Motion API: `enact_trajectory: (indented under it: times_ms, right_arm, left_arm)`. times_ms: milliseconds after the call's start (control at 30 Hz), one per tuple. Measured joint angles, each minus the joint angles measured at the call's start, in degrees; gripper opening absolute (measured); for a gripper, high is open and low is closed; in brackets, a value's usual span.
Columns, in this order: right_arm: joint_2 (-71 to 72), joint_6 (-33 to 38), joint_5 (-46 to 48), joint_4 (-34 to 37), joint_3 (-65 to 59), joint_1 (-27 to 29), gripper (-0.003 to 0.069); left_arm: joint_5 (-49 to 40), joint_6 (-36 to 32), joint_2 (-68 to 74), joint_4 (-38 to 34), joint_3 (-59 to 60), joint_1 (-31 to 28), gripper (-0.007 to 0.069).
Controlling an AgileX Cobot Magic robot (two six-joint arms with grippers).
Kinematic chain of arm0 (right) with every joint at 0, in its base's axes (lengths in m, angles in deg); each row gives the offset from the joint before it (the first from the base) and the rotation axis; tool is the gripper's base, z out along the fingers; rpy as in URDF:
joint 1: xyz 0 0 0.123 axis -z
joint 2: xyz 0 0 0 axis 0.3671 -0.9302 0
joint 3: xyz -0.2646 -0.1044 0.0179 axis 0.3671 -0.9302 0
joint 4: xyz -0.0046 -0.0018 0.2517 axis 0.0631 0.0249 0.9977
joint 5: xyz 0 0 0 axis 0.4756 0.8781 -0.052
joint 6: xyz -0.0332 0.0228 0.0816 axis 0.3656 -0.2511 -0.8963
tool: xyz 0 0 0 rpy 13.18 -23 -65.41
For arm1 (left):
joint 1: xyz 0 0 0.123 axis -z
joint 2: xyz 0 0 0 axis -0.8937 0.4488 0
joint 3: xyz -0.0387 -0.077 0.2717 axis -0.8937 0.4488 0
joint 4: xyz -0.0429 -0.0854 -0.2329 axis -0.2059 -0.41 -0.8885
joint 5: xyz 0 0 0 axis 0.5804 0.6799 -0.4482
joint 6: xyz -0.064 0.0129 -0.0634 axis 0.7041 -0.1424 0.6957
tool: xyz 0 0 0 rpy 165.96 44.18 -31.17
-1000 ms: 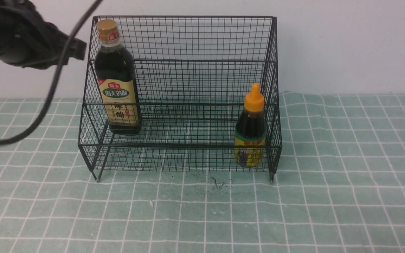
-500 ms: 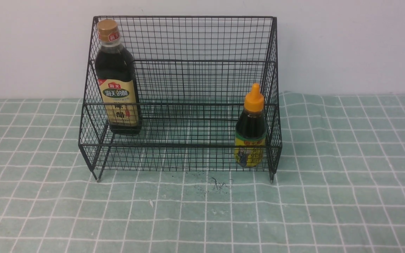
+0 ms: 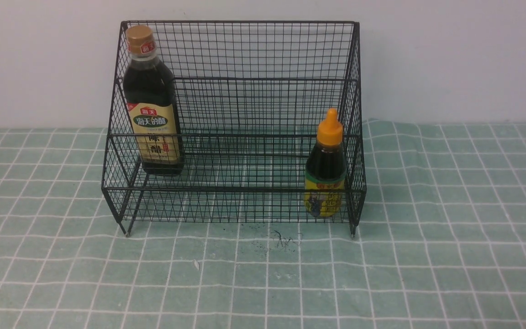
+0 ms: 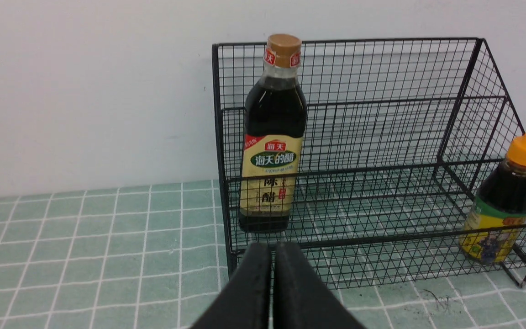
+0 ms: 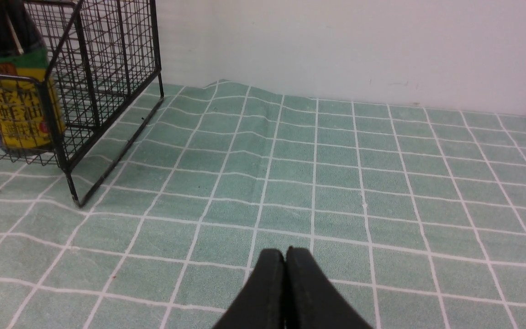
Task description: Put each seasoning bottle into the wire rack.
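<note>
Both my black pincers, the left [image 4: 270, 246] and the right [image 5: 286, 251], are closed on nothing. At the near right of the black wire-mesh rack [image 3: 240, 188] sits the short orange-capped bottle [image 3: 325, 169], probably squeezable, best taken mid-body; farther left, the tall gold-capped dark bottle [image 3: 149, 91] looks heavy, slick, perhaps breakable glass, so I'd clasp its shoulders.

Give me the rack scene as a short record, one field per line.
rack: black wire mesh, standing on the checked cloth
tall bottle: in the rack, at its left end, gold cap
short bottle: in the rack, at its right end, orange cap
left gripper: shut, empty
right gripper: shut, empty
task: both bottles racked, looks done
</note>
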Motion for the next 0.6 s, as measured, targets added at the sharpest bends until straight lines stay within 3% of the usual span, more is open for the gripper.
enact_trajectory:
  times_ms: [200, 433, 600]
  right_arm:
    - [0.0, 0.0, 0.0, 0.0, 0.0, 0.0, -0.0013]
    - [0.0, 0.0, 0.0, 0.0, 0.0, 0.0, -0.0013]
    - [0.0, 0.0, 0.1, 0.0, 0.0, 0.0, -0.0013]
  left_arm:
    - [0.4, -1.6, -1.5, 0.8, 3.5, -0.2, -0.0006]
    - [7.2, -3.3, -16.8, 1.2, 22.4, -5.2, -0.0006]
    - [9.8, -3.6, -20.6, 1.4, 34.7, -5.7, -0.0006]
